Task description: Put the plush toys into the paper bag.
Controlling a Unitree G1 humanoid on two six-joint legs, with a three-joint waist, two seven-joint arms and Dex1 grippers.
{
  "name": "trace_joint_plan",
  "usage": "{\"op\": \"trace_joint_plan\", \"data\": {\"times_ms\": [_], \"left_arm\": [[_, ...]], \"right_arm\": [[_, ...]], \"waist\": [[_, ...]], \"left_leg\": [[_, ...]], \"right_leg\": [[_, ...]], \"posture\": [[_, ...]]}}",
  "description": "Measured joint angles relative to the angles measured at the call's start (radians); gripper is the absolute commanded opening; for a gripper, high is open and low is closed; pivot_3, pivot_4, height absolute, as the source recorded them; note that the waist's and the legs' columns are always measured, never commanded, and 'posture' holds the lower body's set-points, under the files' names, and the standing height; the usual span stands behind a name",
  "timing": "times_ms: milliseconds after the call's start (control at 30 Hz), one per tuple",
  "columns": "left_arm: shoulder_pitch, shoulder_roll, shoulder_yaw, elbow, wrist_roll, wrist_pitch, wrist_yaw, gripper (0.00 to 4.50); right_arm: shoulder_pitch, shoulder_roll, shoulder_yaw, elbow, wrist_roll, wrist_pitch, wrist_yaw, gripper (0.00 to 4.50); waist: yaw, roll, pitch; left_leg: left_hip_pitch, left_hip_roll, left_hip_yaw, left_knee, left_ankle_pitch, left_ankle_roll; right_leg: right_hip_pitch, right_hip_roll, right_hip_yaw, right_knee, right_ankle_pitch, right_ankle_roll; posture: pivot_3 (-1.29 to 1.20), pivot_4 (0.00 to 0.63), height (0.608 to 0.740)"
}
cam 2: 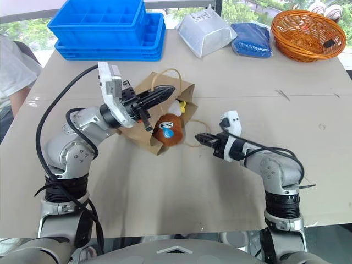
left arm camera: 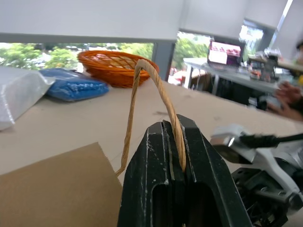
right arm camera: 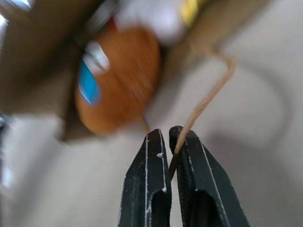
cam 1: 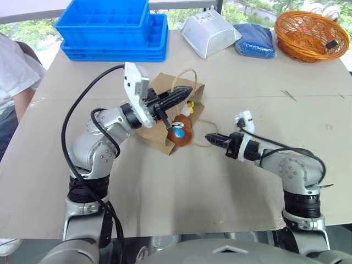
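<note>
Nearest, low right of the frame: right gripper (cam 1: 209, 137), fingers pinched shut on a thin loop handle (right arm camera: 203, 101) of the paper bag (cam 1: 168, 88), tips pointing left toward the bag's mouth. Just beyond, at frame centre: brown bear head (cam 1: 180, 130) with blue face mark, lying in the open mouth of the bag, half out onto the table (cam 1: 220, 181). Behind the bear, deeper in the mouth: white toy (cam 2: 176, 105) with a yellow end, mostly hidden. Left of centre: left gripper (cam 1: 184, 92), clamped tight on the bag's other handle (left arm camera: 142, 75), holding the upper edge of the mouth lifted. Farther back, along the top edge: stacked blue trays (cam 1: 113, 30) at upper left, silver-white pouch (cam 1: 209, 33) and blue packet (cam 1: 254, 39) at upper middle, orange basket (cam 1: 311, 34) at upper right. Far left edge: a person's white sleeve (cam 1: 14, 71).
</note>
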Motion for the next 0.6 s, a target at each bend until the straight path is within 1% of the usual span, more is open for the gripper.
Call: {"op": "trace_joint_plan", "data": {"times_ms": [100, 167, 200, 233, 267, 300, 333, 400, 500, 600], "left_arm": [[-0.063, -0.035, 0.071, 0.015, -0.089, 0.050, 0.077, 0.00], [-0.111, -0.041, 0.110, 0.049, -0.132, 0.067, 0.107, 0.00], [-0.126, -0.043, 0.119, 0.067, -0.136, 0.070, 0.112, 0.00], [-0.141, -0.043, 0.120, 0.093, -0.137, 0.069, 0.114, 0.00], [-0.144, -0.042, 0.120, 0.107, -0.136, 0.069, 0.114, 0.00], [-0.149, -0.043, 0.115, 0.134, -0.130, 0.063, 0.105, 0.00], [-0.150, -0.042, 0.115, 0.146, -0.129, 0.060, 0.104, 0.00], [-0.176, -0.042, 0.119, 0.201, -0.127, 0.054, 0.100, 0.00], [-0.219, -0.029, 0.112, 0.242, -0.105, 0.035, 0.072, 0.00], [-0.248, -0.009, 0.083, 0.269, -0.068, 0.007, 0.006, 0.00]], "right_arm": [[-0.127, 0.004, -0.154, -0.072, 0.208, 0.047, -0.073, 0.03], [-0.231, -0.006, -0.224, -0.097, 0.409, 0.052, -0.177, 0.03], [-0.278, -0.018, -0.238, -0.097, 0.499, 0.045, -0.236, 0.03], [-0.329, -0.048, -0.237, -0.093, 0.612, 0.032, -0.316, 0.03], [-0.353, -0.061, -0.237, -0.093, 0.658, 0.024, -0.348, 0.03], [-0.377, -0.101, -0.225, -0.090, 0.767, -0.006, -0.428, 0.03], [-0.381, -0.121, -0.217, -0.089, 0.809, -0.018, -0.458, 0.03], [-0.398, -0.190, -0.183, -0.078, 0.944, -0.081, -0.570, 0.03], [-0.445, -0.281, -0.146, -0.076, 1.045, -0.153, -0.645, 0.03], [-0.424, -0.347, -0.112, -0.088, 1.102, -0.208, -0.681, 0.03]], "waist": [[0.000, 0.000, 0.000], [-0.003, 0.000, 0.000], [-0.004, 0.000, 0.000], [-0.004, 0.001, 0.000], [-0.004, 0.001, 0.000], [-0.004, 0.000, 0.000], [-0.004, 0.000, 0.000], [-0.002, 0.000, 0.000], [-0.002, 0.000, 0.000], [-0.002, 0.000, 0.000]], "left_leg": [[0.000, 0.000, -0.001, 0.000, -0.001, 0.002], [0.001, 0.000, 0.000, 0.000, -0.001, 0.002], [0.001, 0.000, 0.000, 0.000, -0.001, 0.002], [0.001, 0.000, 0.000, 0.000, -0.001, 0.002], [0.001, -0.001, 0.000, 0.000, 0.000, 0.000], [0.001, -0.001, 0.000, 0.000, 0.000, -0.001], [0.000, -0.001, 0.000, 0.000, 0.000, -0.001], [-0.001, -0.001, 0.000, 0.000, 0.001, -0.001], [-0.001, -0.001, 0.002, 0.000, 0.000, 0.000], [-0.001, -0.001, 0.004, 0.000, -0.001, 0.002]], "right_leg": [[0.000, 0.000, -0.001, 0.000, 0.000, 0.000], [0.000, 0.000, -0.001, 0.002, 0.000, 0.000], [0.000, 0.000, -0.001, 0.002, 0.000, 0.000], [0.000, 0.000, -0.002, 0.002, 0.000, 0.000], [0.000, 0.000, -0.002, 0.002, 0.000, 0.000], [0.000, 0.000, -0.002, 0.002, 0.000, 0.000], [0.000, 0.000, -0.002, 0.001, 0.000, 0.000], [0.000, 0.000, -0.002, 0.000, 0.000, 0.000], [0.000, 0.000, -0.001, -0.001, 0.000, 0.000], [0.000, 0.000, -0.002, -0.001, 0.000, 0.000]], "posture": [[0.00, 0.150, 0.740], [0.00, 0.150, 0.740], [0.00, 0.150, 0.740], [0.00, 0.150, 0.740], [0.00, 0.150, 0.740], [0.00, 0.150, 0.740], [0.00, 0.150, 0.740], [0.00, 0.150, 0.740], [0.00, 0.150, 0.740], [0.00, 0.150, 0.740]]}}
